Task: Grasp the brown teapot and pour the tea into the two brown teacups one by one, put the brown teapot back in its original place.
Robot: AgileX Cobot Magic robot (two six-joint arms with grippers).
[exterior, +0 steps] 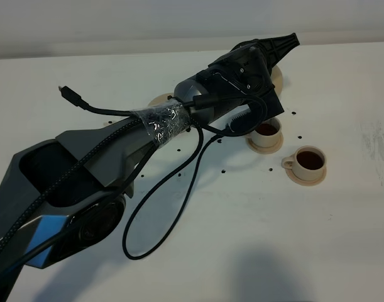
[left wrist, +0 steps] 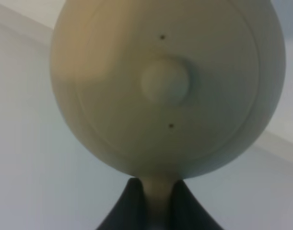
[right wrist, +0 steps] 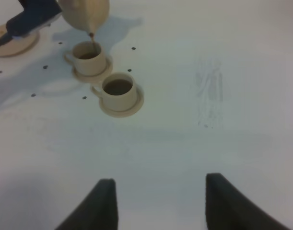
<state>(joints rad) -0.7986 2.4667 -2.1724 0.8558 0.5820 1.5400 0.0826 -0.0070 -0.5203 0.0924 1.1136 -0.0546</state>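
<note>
Left arm (exterior: 116,151) fills my foreground, stretched across the white worktop (exterior: 273,245). Left claw (left wrist: 158,208) is clenched on the loop handle of the brown teapot (left wrist: 165,86). Pot is held tipped in the air, spout over the first teacup (right wrist: 88,58), thin brown stream running in. Second teacup (right wrist: 118,92) just beside it on its own saucer, dark tea inside. Big saucer (right wrist: 14,40) lies on the worktop by the left arm, nothing on it. Right claw (right wrist: 158,206) released, fingers wide apart, hanging over worktop well apart from both cups
</note>
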